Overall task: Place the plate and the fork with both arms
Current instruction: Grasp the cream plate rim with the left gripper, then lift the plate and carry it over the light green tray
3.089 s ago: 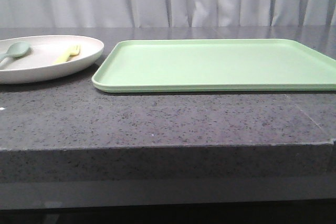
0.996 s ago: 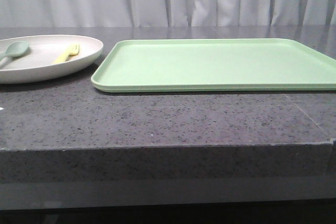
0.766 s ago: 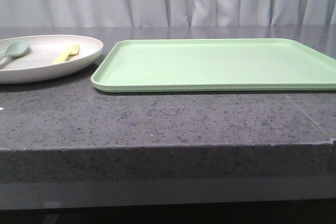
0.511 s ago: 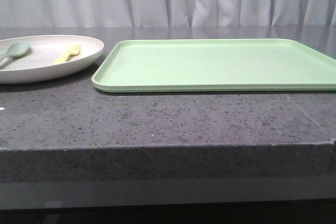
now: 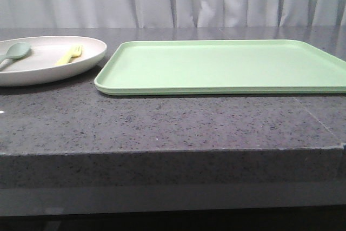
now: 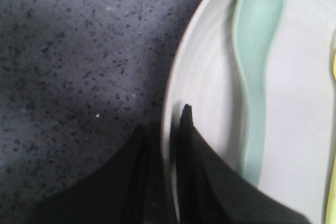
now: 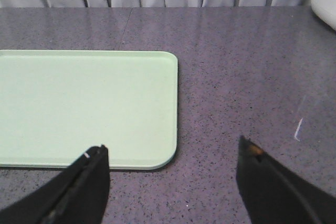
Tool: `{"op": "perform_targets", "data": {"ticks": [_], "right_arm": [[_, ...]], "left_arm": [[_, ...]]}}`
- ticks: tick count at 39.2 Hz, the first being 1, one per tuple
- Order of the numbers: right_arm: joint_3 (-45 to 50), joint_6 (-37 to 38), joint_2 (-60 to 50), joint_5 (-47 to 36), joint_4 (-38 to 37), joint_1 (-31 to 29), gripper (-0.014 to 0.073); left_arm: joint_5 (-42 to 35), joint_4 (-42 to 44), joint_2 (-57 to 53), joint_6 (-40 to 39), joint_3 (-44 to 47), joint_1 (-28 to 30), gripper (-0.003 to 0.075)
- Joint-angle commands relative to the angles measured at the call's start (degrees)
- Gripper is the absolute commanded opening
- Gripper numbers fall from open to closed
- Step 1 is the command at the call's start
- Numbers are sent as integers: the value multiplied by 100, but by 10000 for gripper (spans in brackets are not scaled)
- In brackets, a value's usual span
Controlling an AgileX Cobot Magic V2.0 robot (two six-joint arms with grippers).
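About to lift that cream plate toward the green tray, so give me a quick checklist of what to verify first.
1. Left gripper fingers straddle the rim of the large round cream-white plate: ok.
2. Firm clamp on that rim: cannot tell.
3. Small pale yellow plastic fork and pale green spoon lie inside the plate, so a tilt might slide them: not ok.
4. Light green rectangular tray surface bare: ok.
5. Right gripper open, above the speckled grey counter beside the tray: ok.

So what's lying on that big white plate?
On the plate lie a pale green spoon and a small yellow fork. The left gripper straddles its rim, hiding the patch beneath.
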Motion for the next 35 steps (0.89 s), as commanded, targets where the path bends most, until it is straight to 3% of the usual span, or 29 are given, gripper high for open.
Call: {"op": "perform_targets", "data": {"ticks": [1, 9, 18, 35], "right_arm": [[-192, -58, 85, -441, -29, -18, 537], [-192, -58, 85, -441, -29, -18, 537], [-192, -58, 85, -436, -29, -18, 538], [-192, -58, 85, -436, -29, -18, 538]], "left_arm": [[-46, -245, -198, 21, -162, -3, 72], [277, -278, -198, 21, -387, -3, -20], [532, -322, -219, -184, -752, -200, -18], [113, 0, -274, -1580, -1346, -1642, -18]]}}
